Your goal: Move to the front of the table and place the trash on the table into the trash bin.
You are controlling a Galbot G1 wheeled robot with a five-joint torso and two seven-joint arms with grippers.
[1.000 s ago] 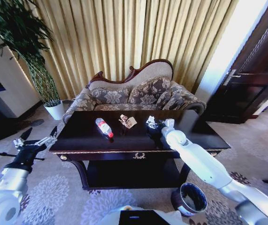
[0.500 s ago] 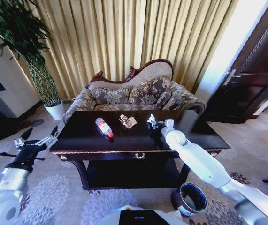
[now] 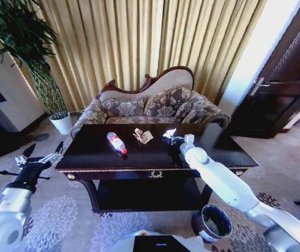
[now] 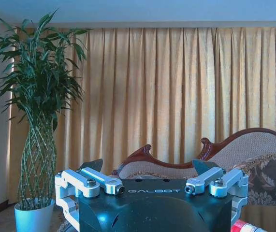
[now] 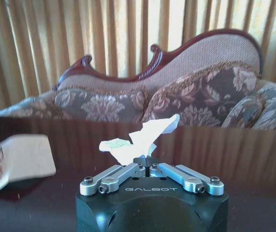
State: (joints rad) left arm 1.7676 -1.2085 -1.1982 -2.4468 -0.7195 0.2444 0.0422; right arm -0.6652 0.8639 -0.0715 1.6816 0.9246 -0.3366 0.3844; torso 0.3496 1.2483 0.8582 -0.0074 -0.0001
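While the left end effector (image 3: 40, 155) hangs spread, the right end effector (image 5: 146, 169) pinches crumpled white paper (image 5: 140, 139) above the glossy table (image 3: 92, 157).

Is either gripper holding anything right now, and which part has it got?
The right gripper is shut on the white paper, pinching its lower edge. The left gripper is open, holding nothing.

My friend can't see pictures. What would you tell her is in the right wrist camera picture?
The right tool is shut on a crumpled white paper piece, holding it just above the dark shiny table. A tan-white wrapper lies on the table off to one side, and a flowery sofa stands behind it in front of gold curtains.
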